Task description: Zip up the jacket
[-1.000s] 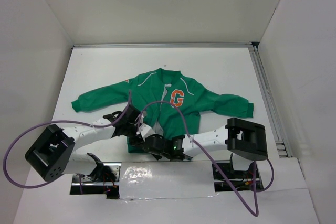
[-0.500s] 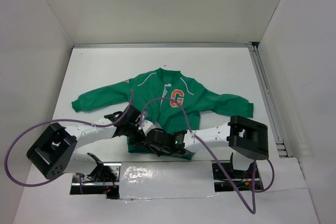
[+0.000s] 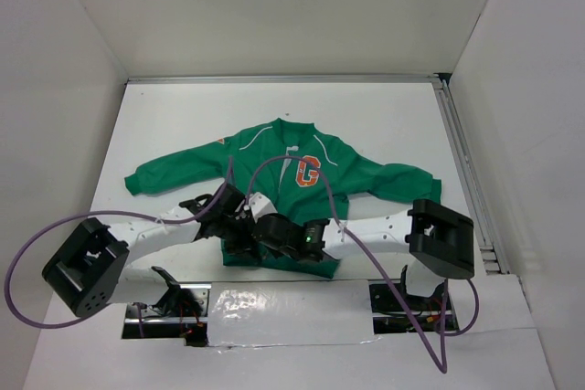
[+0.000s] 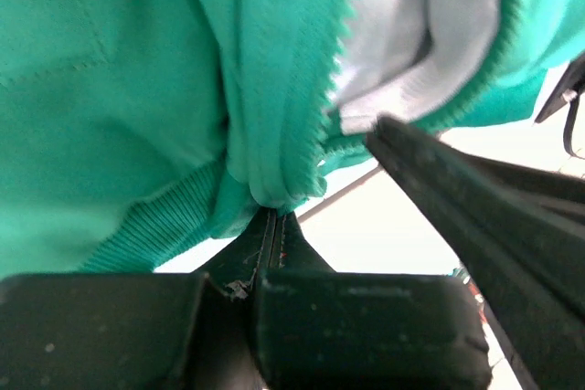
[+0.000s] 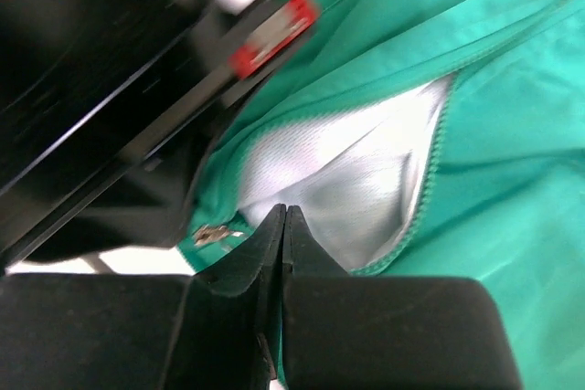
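Note:
The green jacket (image 3: 274,157) lies flat on the white table, collar away from me, with its orange "G" patch (image 3: 309,171) right of the front opening. The front is open near the hem and shows white lining (image 5: 347,180). My left gripper (image 3: 239,224) is at the hem and is shut on the bunched green front edge (image 4: 274,180). My right gripper (image 3: 259,227) sits right beside it, shut, with its tips (image 5: 285,212) over the lining and nothing visible between them. A small metal zipper pull (image 5: 212,235) lies just left of those tips.
A metal rail (image 3: 462,171) runs along the table's right edge. White walls close in the left, back and right. A shiny foil strip (image 3: 274,303) lies at the near edge between the arm bases. Purple cables (image 3: 18,271) loop off both arms.
My right gripper has moved up and away from me, onto the jacket's hem and close against my left gripper. My left gripper has stayed on the hem.

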Controlling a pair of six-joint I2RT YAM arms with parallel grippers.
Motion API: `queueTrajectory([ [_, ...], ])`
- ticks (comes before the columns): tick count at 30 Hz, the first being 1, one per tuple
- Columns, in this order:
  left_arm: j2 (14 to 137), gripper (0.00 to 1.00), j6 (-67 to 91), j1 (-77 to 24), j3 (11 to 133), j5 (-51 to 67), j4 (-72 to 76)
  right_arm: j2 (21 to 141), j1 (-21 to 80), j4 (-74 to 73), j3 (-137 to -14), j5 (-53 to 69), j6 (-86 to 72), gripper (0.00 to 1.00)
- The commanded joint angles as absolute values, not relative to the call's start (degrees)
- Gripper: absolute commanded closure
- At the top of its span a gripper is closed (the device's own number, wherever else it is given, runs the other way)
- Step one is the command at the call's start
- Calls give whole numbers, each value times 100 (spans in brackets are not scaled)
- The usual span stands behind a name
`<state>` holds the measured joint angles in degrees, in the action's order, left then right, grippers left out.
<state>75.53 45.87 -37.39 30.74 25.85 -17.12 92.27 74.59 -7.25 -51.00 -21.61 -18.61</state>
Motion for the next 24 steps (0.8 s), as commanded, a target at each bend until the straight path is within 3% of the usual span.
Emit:
queueTrajectory([
  [1,7251,100,4386,-3814,3059,2725,-1951,8991,7418,-922,-5379,-2523,-1898,100],
  [12,7435,100,4447,-3841,3050,2532,-1951,8068,7208,-35,-4184,-196,-1485,97],
  [17,7620,100,4482,-3858,3041,2452,-1890,8638,7128,156,-4368,158,-1705,84],
  [20,7699,100,4535,-3850,3058,2338,-1916,8806,7014,429,-4351,263,-1872,60],
  [24,7761,100,4509,-3850,3024,2346,-1872,8947,6760,747,-4315,553,-1986,58],
])
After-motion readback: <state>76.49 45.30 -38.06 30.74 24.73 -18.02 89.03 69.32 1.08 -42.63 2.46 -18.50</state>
